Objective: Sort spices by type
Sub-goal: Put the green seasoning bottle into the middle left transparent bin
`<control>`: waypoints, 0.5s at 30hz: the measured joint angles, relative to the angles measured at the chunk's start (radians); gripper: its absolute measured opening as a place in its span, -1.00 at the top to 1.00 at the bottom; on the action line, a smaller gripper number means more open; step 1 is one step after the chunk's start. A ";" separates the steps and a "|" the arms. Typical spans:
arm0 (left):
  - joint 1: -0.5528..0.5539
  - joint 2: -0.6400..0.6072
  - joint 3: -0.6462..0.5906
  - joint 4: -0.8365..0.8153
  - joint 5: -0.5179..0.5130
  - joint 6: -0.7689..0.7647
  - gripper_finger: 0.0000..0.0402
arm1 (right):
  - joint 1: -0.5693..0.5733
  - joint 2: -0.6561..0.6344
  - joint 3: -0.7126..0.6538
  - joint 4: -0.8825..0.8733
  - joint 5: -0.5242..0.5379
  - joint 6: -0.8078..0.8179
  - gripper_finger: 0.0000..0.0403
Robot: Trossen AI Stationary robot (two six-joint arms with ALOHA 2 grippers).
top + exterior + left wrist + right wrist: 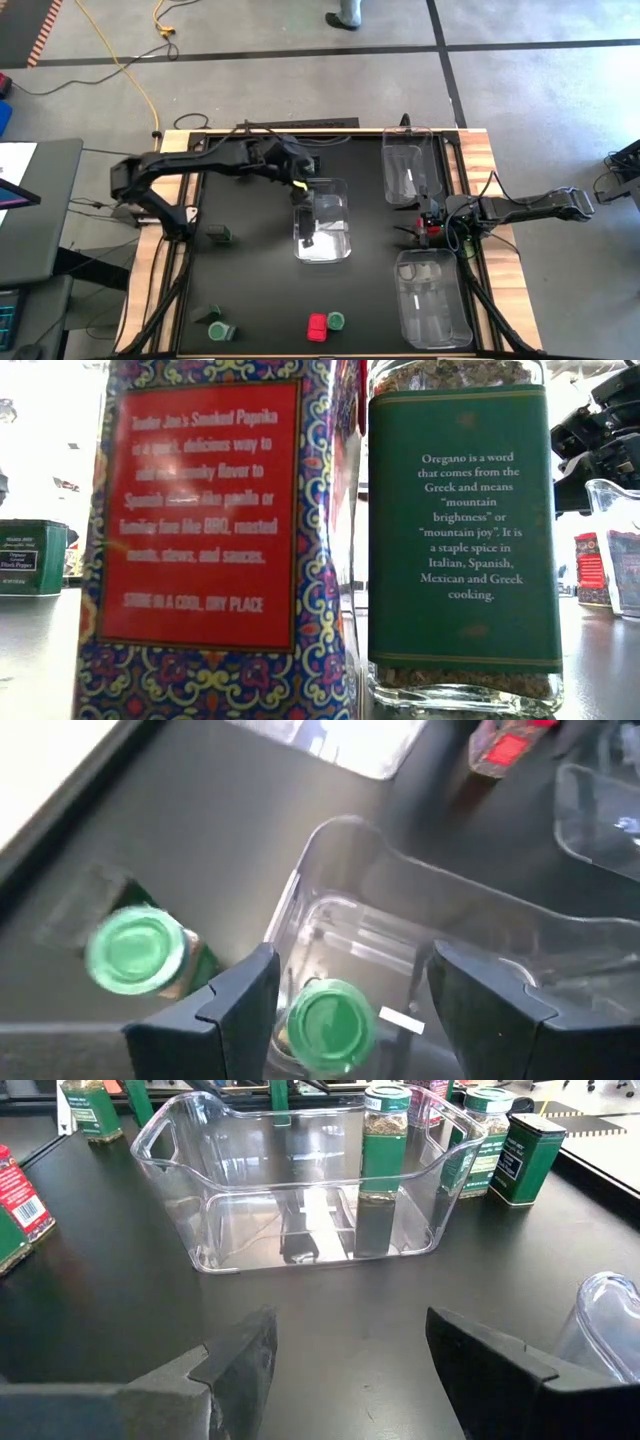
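- The red paprika box (200,530) and a green-labelled oregano jar (460,530) stand upright at the near edge of the table. They are just beside each other, with their long axes vertical.
- Two more dark green containers (217,325) sit at the near left corner, well apart from both grippers.
- A clear bin (452,320) lies at the near right of the table.
- The right gripper (350,1370) hovers low at the right side of the table. Its fingers are spread and nothing is between them. A red box (15,1200) stands upright just off to one side of it.
- The middle bin (180,1190) holds one green-topped jar (325,1025). The jar is upright, with its lid facing up and its long axis vertical.
- The left gripper (350,1010) hangs directly above that jar and looks down on its lid. Its fingers are parted wider than the jar, with a gap showing on one side, so the jar is released rather than held.
- A second green-topped jar (135,950) stands upright on the table, just outside the middle bin's wall.
- A dark green tin (218,234) stands upright at the left of the table, apart from the bin.
- A third clear bin (390,175) lies at the far right of the table.
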 joint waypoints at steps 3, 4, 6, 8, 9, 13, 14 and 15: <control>-0.001 -0.066 0.000 -0.046 -0.001 0.046 -0.21 | 0.000 0.000 0.000 0.000 0.000 0.000 -0.42; -0.002 -0.089 0.000 -0.055 0.000 0.055 -0.21 | 0.000 0.000 0.000 0.000 0.000 0.000 -0.42; -0.003 -0.139 0.000 -0.091 -0.002 0.068 -0.21 | 0.000 0.000 0.000 0.000 0.000 0.000 -0.42; -0.003 -0.189 0.000 -0.120 -0.003 0.081 -0.21 | 0.000 0.000 0.000 0.000 0.000 0.000 -0.42; -0.003 -0.214 0.000 -0.138 -0.006 0.086 -0.21 | 0.000 0.000 0.000 0.000 0.000 0.000 -0.42; -0.003 -0.303 0.000 -0.192 -0.013 0.105 -0.21 | 0.000 0.000 0.000 0.001 0.000 0.000 -0.42; -0.003 -0.325 0.000 -0.205 -0.013 0.113 -0.21 | 0.000 0.000 0.000 0.001 0.000 0.000 -0.42; -0.003 -0.345 0.000 -0.217 -0.016 0.120 -0.21 | 0.000 0.000 0.000 0.001 0.000 0.000 -0.42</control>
